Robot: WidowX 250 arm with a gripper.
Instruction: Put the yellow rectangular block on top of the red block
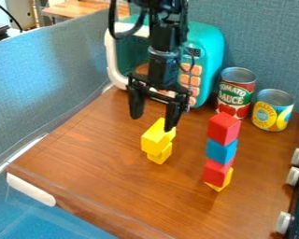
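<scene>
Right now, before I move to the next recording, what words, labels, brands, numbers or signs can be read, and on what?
"TOMATO SAUCE": on the red-labelled can.
Yellow-and-blue-labelled can: lettering too small to read with certainty.
Toy microwave's display: marks too small to read.
Its orange buttons: any marks too small to read.

A matte black robot arm (pixel 160 70), built of boxy and rounded segments, with a narrow grey band (pixel 162 52) around its lower part. A thick black cable (pixel 112 23) loops out from one side; a thinner black cord (pixel 193 63) curves along the other. The black hand (pixel 153 123) has a slim crossbar and two long, dark fingers (pixel 136 103) with rounded tips.
</scene>
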